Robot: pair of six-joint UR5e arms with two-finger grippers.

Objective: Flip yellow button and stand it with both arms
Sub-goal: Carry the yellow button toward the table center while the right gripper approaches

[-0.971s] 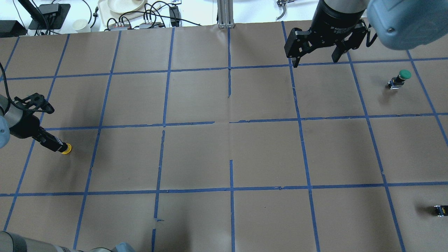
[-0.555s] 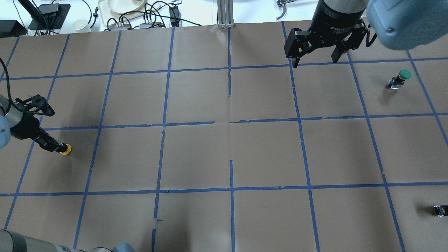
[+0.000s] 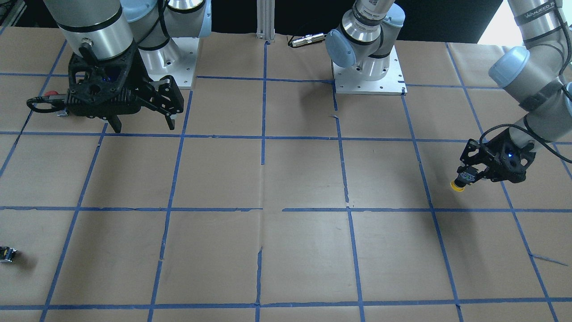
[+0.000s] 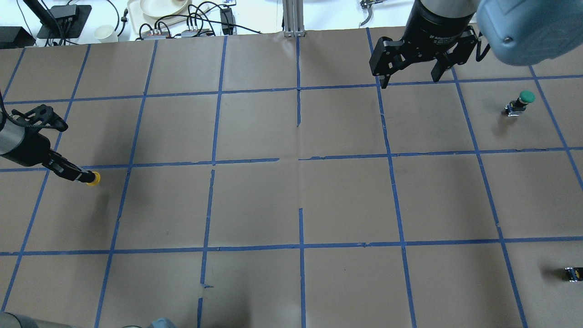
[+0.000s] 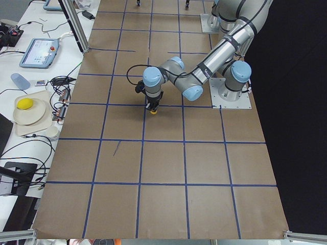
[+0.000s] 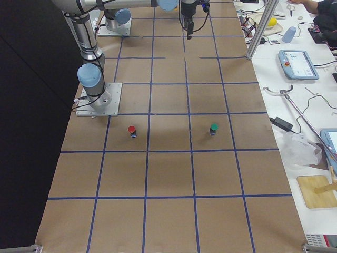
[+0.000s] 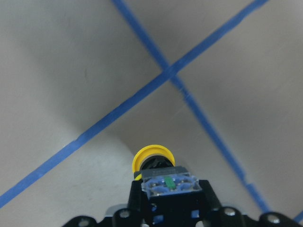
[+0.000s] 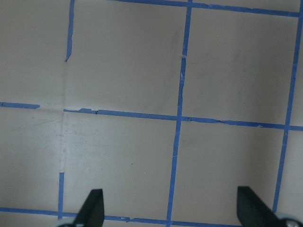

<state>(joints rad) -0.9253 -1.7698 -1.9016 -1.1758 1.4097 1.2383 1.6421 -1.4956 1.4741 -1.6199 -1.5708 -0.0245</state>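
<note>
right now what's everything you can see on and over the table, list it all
yellow button: 1, yellow cap on black body, held in the left gripper over the table's left side
green button: 1, green cap, on the table's right side, far from the robot
red button: 1, red cap, on the table near the right arm's base
table: 1, brown paper with a blue tape grid
left gripper: 1, black, shut on the yellow button
right gripper: 1, black, open, empty
</note>
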